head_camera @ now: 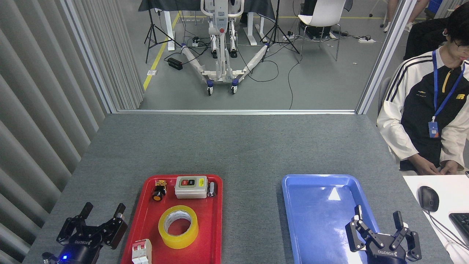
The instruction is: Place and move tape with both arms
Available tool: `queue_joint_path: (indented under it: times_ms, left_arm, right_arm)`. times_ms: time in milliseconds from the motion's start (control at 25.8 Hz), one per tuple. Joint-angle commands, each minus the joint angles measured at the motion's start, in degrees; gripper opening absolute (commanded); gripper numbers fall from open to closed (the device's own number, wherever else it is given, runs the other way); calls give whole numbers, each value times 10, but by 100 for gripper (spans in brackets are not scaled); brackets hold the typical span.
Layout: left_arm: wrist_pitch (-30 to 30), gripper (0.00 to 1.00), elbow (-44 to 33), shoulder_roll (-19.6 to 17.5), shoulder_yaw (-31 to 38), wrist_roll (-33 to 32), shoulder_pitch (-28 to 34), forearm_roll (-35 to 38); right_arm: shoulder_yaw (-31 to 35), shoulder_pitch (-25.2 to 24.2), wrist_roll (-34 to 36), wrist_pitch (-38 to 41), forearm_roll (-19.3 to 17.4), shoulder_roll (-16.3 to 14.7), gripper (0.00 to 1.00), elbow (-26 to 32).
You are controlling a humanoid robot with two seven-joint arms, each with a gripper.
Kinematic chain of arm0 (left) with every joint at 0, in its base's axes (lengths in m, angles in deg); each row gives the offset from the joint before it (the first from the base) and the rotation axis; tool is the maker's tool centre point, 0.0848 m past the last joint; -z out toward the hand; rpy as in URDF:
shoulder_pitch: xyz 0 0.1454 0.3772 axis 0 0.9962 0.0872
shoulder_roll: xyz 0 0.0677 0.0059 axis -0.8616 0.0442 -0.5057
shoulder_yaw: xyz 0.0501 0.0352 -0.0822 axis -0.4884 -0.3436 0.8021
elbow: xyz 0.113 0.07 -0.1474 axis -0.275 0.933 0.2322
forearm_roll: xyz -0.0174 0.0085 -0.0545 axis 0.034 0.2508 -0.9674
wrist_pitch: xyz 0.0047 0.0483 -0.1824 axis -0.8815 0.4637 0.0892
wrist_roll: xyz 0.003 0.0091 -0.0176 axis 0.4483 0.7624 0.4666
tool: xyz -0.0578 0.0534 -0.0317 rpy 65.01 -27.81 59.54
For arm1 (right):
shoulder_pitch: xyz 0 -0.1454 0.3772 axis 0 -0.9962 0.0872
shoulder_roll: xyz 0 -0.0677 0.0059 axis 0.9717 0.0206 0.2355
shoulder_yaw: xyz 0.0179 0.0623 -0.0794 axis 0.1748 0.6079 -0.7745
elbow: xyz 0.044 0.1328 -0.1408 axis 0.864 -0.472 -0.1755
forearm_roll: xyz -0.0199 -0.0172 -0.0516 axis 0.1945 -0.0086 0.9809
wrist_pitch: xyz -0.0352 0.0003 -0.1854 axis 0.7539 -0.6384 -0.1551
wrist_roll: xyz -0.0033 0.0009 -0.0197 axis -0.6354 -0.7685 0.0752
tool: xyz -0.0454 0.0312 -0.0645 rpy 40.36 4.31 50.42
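Reaching for the tape point(178, 226) from where the left tool point(103, 212) hovered carried the main risk. That tool was open, its fingers spread and holding nothing, well above the tabletop point(234, 146) just outside the red tray point(216, 220). The tape lay to its right, inside the tray, near but apart from it. Just beside the tool's right finger, across the tray rim, stood a small white breaker point(142, 251), with a clear gap to the tape's lower left edge. A low sideways approach would likely have knocked the breaker or caught the rim, so I judged a path above the rim was needed first.

Beyond the tape, farther from the tool, sat a switch box point(191, 187) and a black-and-yellow button point(158, 190). Both stood clear of the roll, so a push away from the tool could have shoved the tape into them.

The right tool point(377, 220) was also open and empty, over the near right corner of the blue tray point(315, 205), well apart from the tape. A handover between arms risked a slip, since the film looked smooth.

The tape lay flat, its core hole facing up. Its axis ran vertical, with no long axis across the tray; a grip across rim and core looked safest.
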Motion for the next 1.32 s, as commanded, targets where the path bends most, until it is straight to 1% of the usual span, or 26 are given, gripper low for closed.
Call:
queue_joint_path:
  times_ms: [0,78,155,388,543,698,969,1085,1279]
  left_arm:
    - [4,100,-1,0,-2,9,1,0]
    - [8,100,-1,-2,-2,25,1,0]
    - [8,100,1,-2,-1,27,1,-1]
    - [-11,100,5,-5,-2,29,1,-1]
    - [-10,100,5,-4,-1,27,1,-2]
    - [-4,100,3,-2,-3,25,1,-2]
    - [-9,100,13,-3,-11,25,-12,-4]
    - [-4,100,14,-2,-12,25,-13,-4]
    - [-3,100,13,-4,-11,25,-15,-3]
  right_arm:
    - [-14,-1,-2,-1,-5,-3,100,-6]
    - [-37,3,-2,1,-7,-2,100,-15]
    - [-54,5,-2,1,-7,2,100,-20]
    - [-56,5,-2,1,-7,7,100,-22]
    - [-62,4,-2,7,-7,4,100,-26]
    - [-73,2,-3,43,-7,1,100,-28]
    - [-75,15,-4,37,-6,5,100,-35]
    - [-79,14,-44,26,-2,6,100,-35]
    - [-85,15,-54,18,13,8,100,-34]
